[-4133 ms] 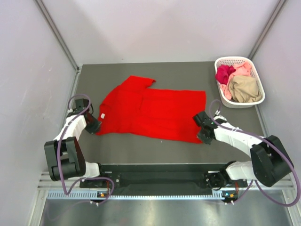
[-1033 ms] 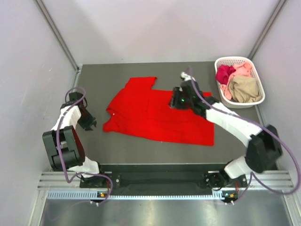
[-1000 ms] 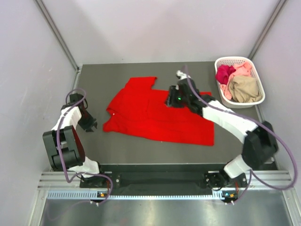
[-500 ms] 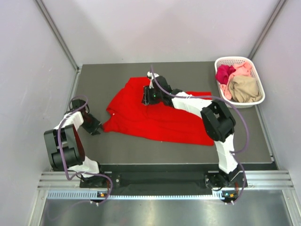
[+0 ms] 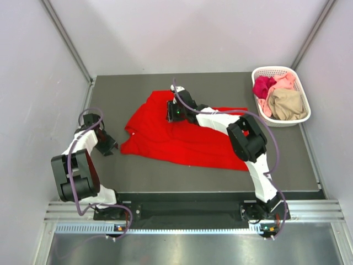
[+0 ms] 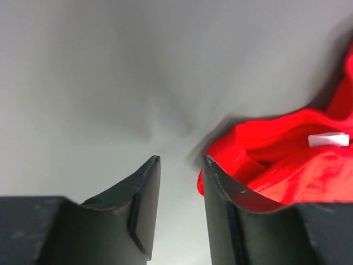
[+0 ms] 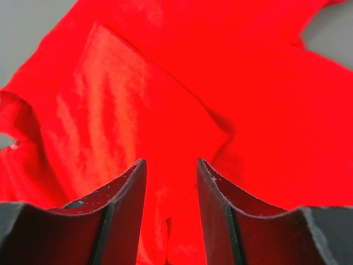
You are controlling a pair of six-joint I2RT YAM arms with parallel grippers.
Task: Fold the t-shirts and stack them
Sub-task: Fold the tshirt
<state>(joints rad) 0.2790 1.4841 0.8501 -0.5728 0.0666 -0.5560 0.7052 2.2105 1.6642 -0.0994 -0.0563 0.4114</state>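
At the table's [image 5: 127,88] left edge, the left gripper [image 5: 105,145] sits low with its fingers [image 6: 144,199] parted and nothing between them. It is just beside the near left corner of the red t-shirt [image 5: 176,141], which lies crumpled across the middle of the table. Only the left wrist camera shows bare table in that gap, and the shirt's small white label [image 6: 329,139] tucked in a fold just off the right finger. From overhead the label cannot be made out. The right gripper [image 5: 174,114] reaches across to the shirt's far left part, near the sleeve. Its own camera shows the jaws apart over creased red cloth, with no cloth pinched between them. In the far right corner, the white basket [image 5: 274,68] holds a magenta t-shirt [image 5: 263,85], a pale pink t-shirt [image 5: 285,81] and a tan t-shirt [image 5: 287,105]. Four seconds earlier the right gripper was at the shirt's near right corner, the left gripper was at the near left corner, and the label lay in plain view from above.
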